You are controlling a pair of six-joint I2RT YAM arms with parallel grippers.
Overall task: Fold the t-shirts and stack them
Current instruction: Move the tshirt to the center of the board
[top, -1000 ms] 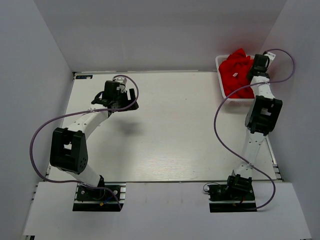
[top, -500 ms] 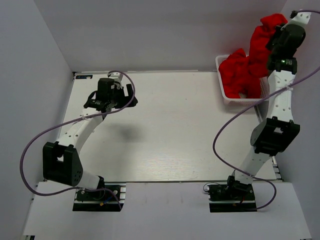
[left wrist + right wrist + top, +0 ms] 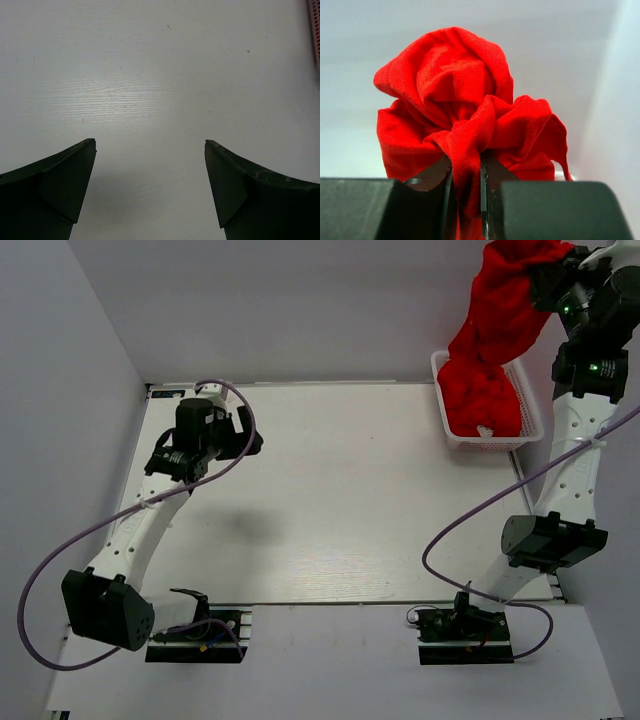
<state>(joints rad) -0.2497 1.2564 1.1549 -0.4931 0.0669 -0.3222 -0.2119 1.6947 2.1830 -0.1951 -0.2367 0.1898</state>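
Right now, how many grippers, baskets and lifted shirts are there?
grippers: 2 (left gripper, right gripper)
basket: 1
lifted shirt: 1
total: 4
The red heap in the basket is not tallied: its shirts cannot be told apart.

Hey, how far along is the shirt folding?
Nothing looks done: no folded shirt on the table. In hand: the right gripper is shut on one red t-shirt, held high, its lower end hanging into the white basket. The left gripper is open over the table. Left: folding and stacking it and the red pile in the basket.
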